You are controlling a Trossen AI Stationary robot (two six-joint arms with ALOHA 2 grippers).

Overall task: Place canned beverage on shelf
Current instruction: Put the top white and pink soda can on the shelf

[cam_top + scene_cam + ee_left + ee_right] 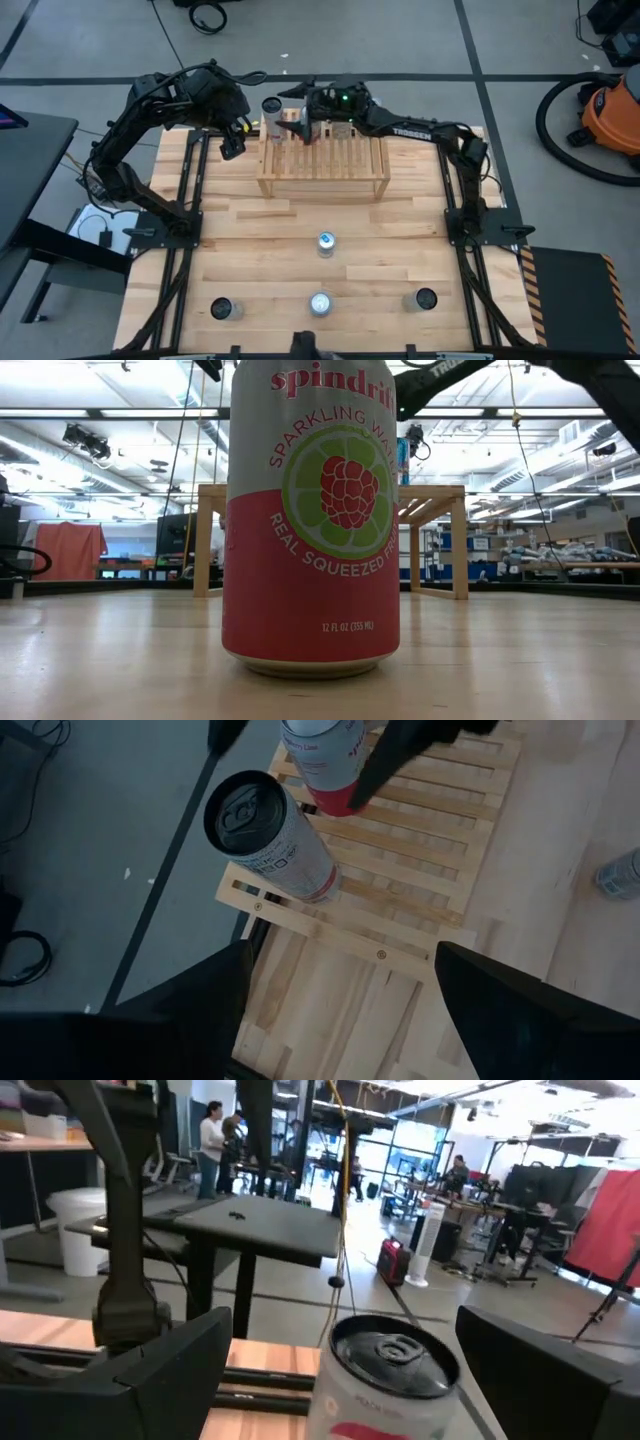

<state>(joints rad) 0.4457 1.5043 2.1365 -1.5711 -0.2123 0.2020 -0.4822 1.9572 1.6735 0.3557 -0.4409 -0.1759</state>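
High view: you had the shelf (322,160) at the table's (300,250) far edge. A grey-white can (271,108) stood on the shelf's far-left corner. The left gripper (233,140) hung just left of the shelf, fingers parted, holding nothing. The right gripper (303,122) sat over the shelf's far side, just right of the grey-white can. Four more cans stood nearer you than the shelf.

Low view: a Spindrift raspberry-lime can (312,520) stood upright in front of the shelf (330,535).

Left wrist view: the grey-white can (270,835) stood on the shelf's (390,850) corner slats; a red-and-white can (326,765) beside it.

Right wrist view: the right gripper's (385,1370) fingers (150,1370) stood wide either side of a can top (392,1355), released as far as you could see.
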